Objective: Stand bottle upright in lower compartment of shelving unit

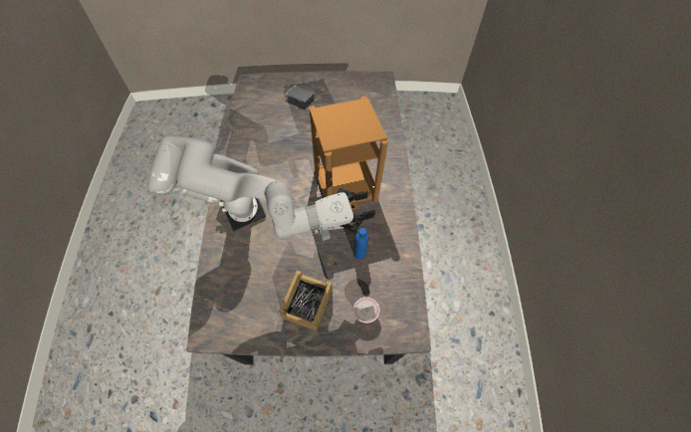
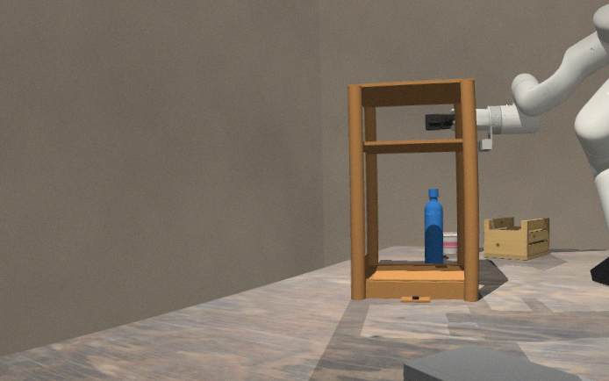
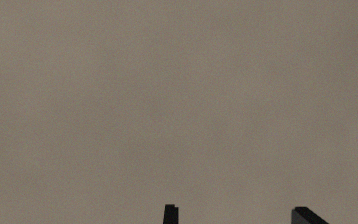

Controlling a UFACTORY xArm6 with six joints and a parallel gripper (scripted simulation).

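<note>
The blue bottle point(image 1: 360, 243) stands upright, cap up, on the table in front of the orange shelving unit point(image 1: 347, 147), outside it. In the side view the bottle point(image 2: 433, 226) shows through the unit's frame point(image 2: 411, 190), behind the lower compartment. My gripper point(image 1: 362, 204) is open and empty, held high and level between the shelf front and the bottle, well above the bottle's cap. It also shows in the side view point(image 2: 439, 121) at upper-shelf height. The wrist view shows only my two fingertips against a blank wall.
A wooden crate of dark metal parts point(image 1: 306, 299) and a pink-and-white round tub point(image 1: 365, 310) sit near the table's front edge. A grey block point(image 1: 299, 95) lies at the back of the table behind the shelf. The arm's base point(image 1: 243, 211) stands at the table's left edge.
</note>
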